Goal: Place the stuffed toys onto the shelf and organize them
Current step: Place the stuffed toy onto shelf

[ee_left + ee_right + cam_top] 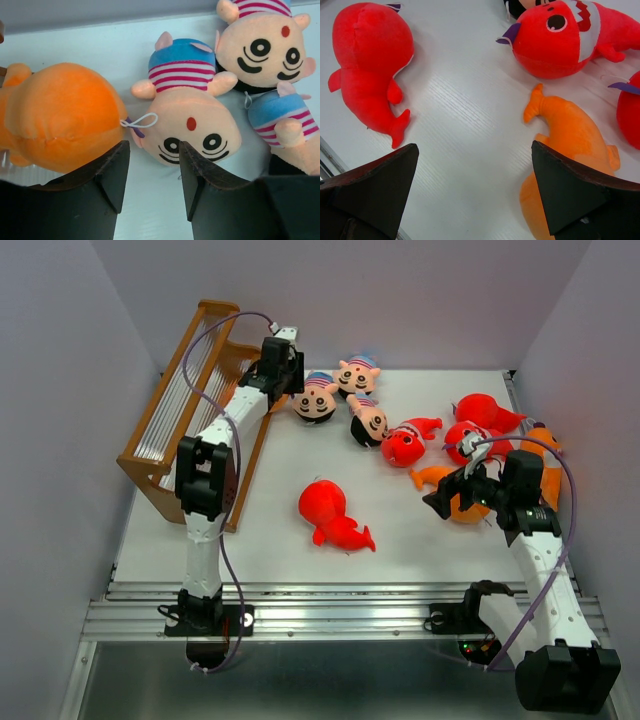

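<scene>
White ribbed table (262,545), pale lilac walls (60,350), left jaws half-open, right jaws wide

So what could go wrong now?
1. The left fingers point at the gap between the orange toy and a doll, by a string loop; closing there could catch only the loop.
2. The right fingers are wide open by the orange fish, with a red toy close; they might nudge it.
</scene>
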Robot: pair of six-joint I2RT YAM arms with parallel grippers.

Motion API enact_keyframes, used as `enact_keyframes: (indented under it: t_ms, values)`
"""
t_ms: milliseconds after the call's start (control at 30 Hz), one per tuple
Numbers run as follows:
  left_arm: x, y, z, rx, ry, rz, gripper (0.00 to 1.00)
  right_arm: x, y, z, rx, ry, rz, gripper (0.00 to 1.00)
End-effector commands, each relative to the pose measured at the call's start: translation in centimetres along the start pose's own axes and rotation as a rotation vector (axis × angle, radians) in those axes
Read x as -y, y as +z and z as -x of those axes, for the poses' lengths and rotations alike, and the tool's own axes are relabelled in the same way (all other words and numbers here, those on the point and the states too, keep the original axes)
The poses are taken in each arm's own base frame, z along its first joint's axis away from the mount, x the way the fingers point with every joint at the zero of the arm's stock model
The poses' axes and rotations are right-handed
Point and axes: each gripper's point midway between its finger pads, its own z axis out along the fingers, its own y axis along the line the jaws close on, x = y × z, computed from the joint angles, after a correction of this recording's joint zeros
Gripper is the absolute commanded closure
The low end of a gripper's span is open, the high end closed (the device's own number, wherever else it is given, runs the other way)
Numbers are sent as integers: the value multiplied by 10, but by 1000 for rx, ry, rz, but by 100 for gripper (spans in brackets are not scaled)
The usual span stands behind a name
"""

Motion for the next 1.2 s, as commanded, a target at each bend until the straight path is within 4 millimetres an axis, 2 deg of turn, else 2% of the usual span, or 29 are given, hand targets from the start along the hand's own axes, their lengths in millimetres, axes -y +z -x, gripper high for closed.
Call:
enact_keyframes:
  t_ms: [0,267,400,500,933,1167]
  values:
    - [-3,2,23,38,32,14,46,3,-2,5,20,-32,-15,0]
    - [-8,25,13,-1,48,37,46,3,-2,5,20,-32,-15,0]
    - [-8,35,0,-26,48,40,46,3,-2,5,20,-34,-17,0]
    - [-12,36,-3,-32,48,56,46,4,-2,6,20,-35,-19,0]
    - [-52,29,-2,-33,70,244,40,4,-2,7,23,-38,-21,0]
    - [-68,26,-3,-44,90,292,37,3,-3,6,24,-39,-22,0]
